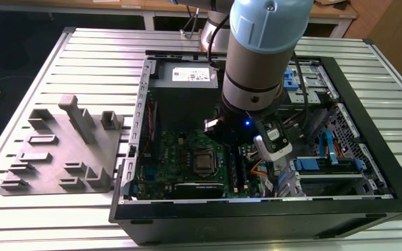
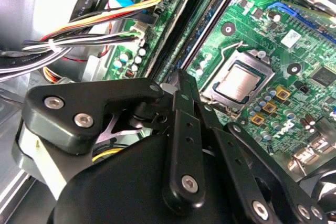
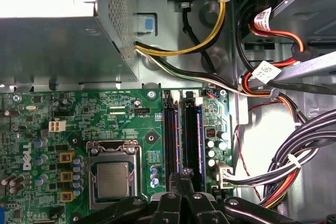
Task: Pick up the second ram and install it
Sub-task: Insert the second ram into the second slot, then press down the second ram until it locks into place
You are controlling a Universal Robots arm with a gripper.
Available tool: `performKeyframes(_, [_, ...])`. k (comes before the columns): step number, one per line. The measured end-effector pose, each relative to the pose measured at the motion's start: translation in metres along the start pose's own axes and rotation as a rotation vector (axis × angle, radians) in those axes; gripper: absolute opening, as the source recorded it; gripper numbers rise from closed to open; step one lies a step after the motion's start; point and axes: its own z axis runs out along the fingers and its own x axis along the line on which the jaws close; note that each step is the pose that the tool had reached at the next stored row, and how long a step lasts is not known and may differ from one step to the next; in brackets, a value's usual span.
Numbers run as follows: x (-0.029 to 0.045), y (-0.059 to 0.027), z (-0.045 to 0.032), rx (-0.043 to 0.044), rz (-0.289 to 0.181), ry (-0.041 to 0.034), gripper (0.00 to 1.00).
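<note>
My gripper (image 2: 180,80) is shut, its two black fingertips pressed together low over the green motherboard (image 3: 79,108), at one end of the long black memory slot rails (image 3: 181,140). The second ram (image 3: 199,140) is a thin dark blue strip standing on edge in one rail. In the second wrist view the ram (image 2: 210,27) runs straight up to the fingertips. I cannot tell whether the tips touch it. In the first wrist view my gripper (image 3: 181,176) sits at the same end of the rails. In the exterior view the arm (image 1: 257,63) reaches down into the open computer case (image 1: 368,157).
The processor socket (image 3: 112,179) lies beside the rails. Bundles of coloured cables (image 3: 286,166) crowd the other side, close to the fingers. The grey power supply (image 1: 183,86) fills the case's far end. A grey parts fixture (image 1: 61,151) stands at the exterior view's left.
</note>
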Motion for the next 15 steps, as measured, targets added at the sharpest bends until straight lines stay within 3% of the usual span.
performKeyframes(15, [-0.0001,-0.0008,0.0002,0.0000,0.000,0.0000,0.07])
